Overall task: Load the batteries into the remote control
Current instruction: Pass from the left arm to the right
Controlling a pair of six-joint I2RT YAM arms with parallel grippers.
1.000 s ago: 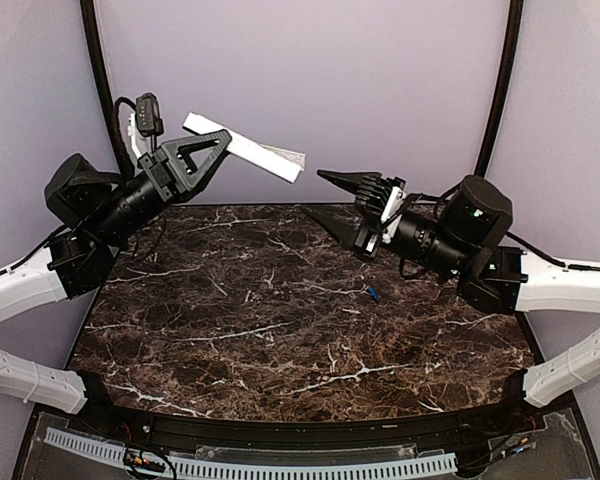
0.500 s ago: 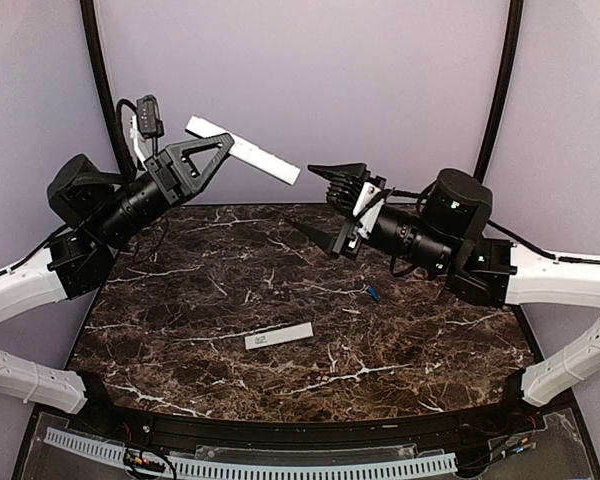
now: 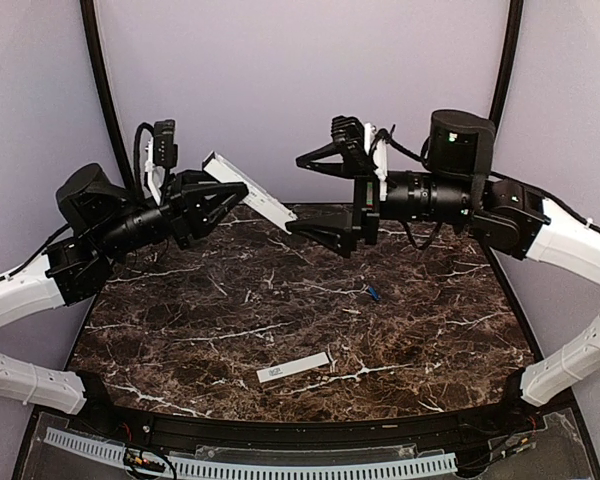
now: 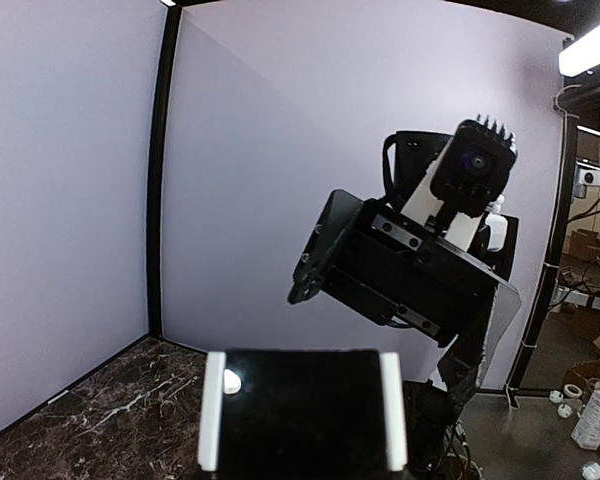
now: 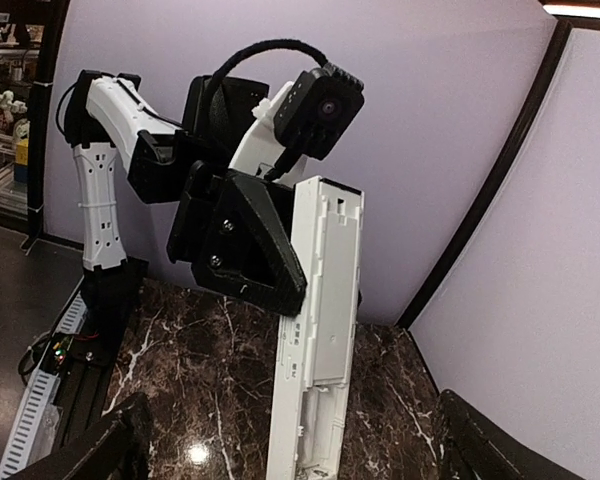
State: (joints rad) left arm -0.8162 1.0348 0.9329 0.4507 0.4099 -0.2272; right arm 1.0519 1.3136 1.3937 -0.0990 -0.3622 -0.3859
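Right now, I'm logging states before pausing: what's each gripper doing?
left gripper: closed, holding the remote control.
right gripper: open, holding nothing.

A dark, white-veined marble worktop (image 3: 280, 330) carries a thin flat white strip (image 3: 293, 367) near its front edge (slightly askew, with a small dark label toward its left end). Pale lilac walls (image 3: 300, 80) close in the back and sides, framed by two black curved posts (image 3: 98, 90). A white slotted rail (image 3: 260, 465) runs along the front below the worktop, and the left wrist view shows a bright ceiling lamp (image 4: 590, 45) and a white container (image 4: 592, 415) low down.
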